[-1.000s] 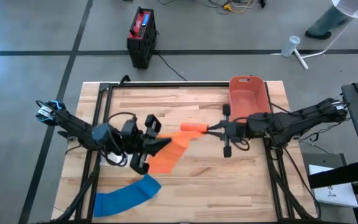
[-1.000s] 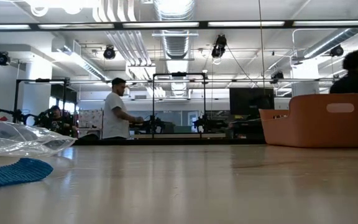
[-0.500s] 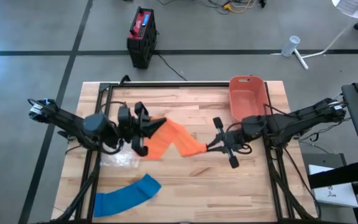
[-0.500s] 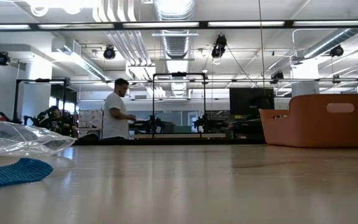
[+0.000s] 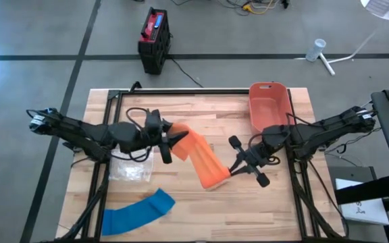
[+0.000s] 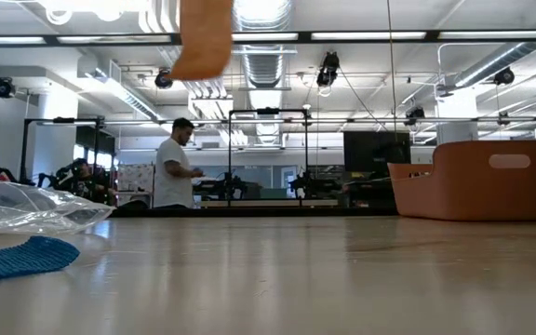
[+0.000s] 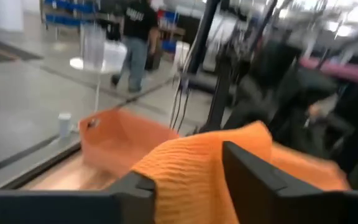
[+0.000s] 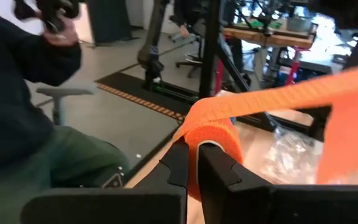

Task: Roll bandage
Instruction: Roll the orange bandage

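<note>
The orange bandage [image 5: 200, 156] is held above the middle of the worktop [image 5: 275, 209], stretched between the two hands. Its rolled end is pinched by the right hand [image 5: 234, 168], whose fingers [image 8: 178, 163] are closed tight on the roll. Its loose end is draped between the parted fingers [image 7: 253, 180] of the left hand [image 5: 174, 142]; whether it is gripped cannot be told. A blue bandage [image 5: 138, 211] lies at the near left, beside a clear plastic bag [image 5: 130, 171]. An orange bin [image 5: 269, 104] stands at the far right.

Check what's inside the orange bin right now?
Orange bin: the high view shows only its bare orange floor, nothing in it. Its near corner is covered by the right arm, so that bit cannot be checked. The low view shows only its outer wall.
</note>
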Available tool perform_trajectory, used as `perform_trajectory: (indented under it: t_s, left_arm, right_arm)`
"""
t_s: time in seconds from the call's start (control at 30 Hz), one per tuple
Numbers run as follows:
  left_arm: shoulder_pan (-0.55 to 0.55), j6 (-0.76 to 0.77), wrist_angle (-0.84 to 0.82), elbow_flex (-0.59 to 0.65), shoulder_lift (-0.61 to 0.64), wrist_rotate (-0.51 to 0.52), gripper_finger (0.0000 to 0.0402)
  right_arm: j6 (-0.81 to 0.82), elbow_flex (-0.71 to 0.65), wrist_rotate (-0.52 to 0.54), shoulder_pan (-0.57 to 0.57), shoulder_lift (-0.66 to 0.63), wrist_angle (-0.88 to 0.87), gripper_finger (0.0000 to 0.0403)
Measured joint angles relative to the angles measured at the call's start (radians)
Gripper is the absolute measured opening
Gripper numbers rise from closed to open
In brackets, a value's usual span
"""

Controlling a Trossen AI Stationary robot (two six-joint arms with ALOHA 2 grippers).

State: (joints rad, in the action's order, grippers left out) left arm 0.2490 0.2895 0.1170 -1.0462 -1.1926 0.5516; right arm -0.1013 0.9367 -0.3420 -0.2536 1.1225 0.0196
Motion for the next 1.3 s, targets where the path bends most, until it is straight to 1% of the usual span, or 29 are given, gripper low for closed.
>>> perform_trajectory:
  t_s: [0.1,0.2,0.4,0.57,0.67,0.77,0.83,0.93,1.03,1.17,1.23,1.3]
  left_arm:
    - [-0.005,0.028,-0.079,0.0,-0.013,-0.013,0.017]
    - [-0.009,0.047,-0.105,0.002,-0.035,-0.056,0.0207]
    - [-0.01,0.049,-0.11,0.001,-0.087,-0.18,0.0278]
    - [-0.009,0.054,-0.164,0.001,-0.094,-0.212,0.0326]
    - [-0.01,0.064,-0.189,0.001,-0.083,-0.317,0.0345]
    - [-0.01,0.071,-0.194,0.001,-0.082,-0.459,0.0356]
    - [-0.009,0.086,-0.232,0.001,-0.082,-0.518,0.0359]
    - [-0.009,0.108,-0.304,0.001,-0.082,-0.503,0.0356]
    - [-0.009,0.105,-0.293,0.002,-0.082,-0.489,0.0348]
    - [0.009,0.065,-0.183,0.005,-0.103,-0.49,0.0337]
    - [0.024,0.025,-0.082,0.015,-0.125,-0.489,0.0332]
    - [0.045,-0.015,0.002,0.03,-0.145,-0.489,0.0327]
  right_arm:
    - [0.0,0.0,-0.039,-0.003,0.0,0.019,0.0008]
    - [0.0,0.003,-0.081,-0.003,0.0,0.014,0.0008]
    - [0.016,0.003,-0.09,-0.004,0.0,0.012,0.0008]
    - [0.032,0.005,-0.092,-0.004,0.0,0.008,0.0008]
    - [0.031,0.005,-0.095,-0.004,0.0,-0.021,0.0008]
    - [0.031,0.005,-0.095,-0.005,0.0,-0.053,0.0008]
    - [0.031,0.005,-0.092,-0.004,0.0,-0.063,0.0008]
    - [0.031,0.005,-0.091,-0.004,-0.002,-0.072,0.0008]
    - [0.037,0.006,-0.087,-0.004,-0.002,-0.072,0.0008]
    - [0.05,0.006,-0.083,-0.002,-0.012,-0.068,0.0008]
    - [0.057,0.006,-0.069,-0.002,-0.023,-0.043,0.0009]
    - [0.065,0.006,-0.032,-0.002,-0.045,-0.032,0.0008]
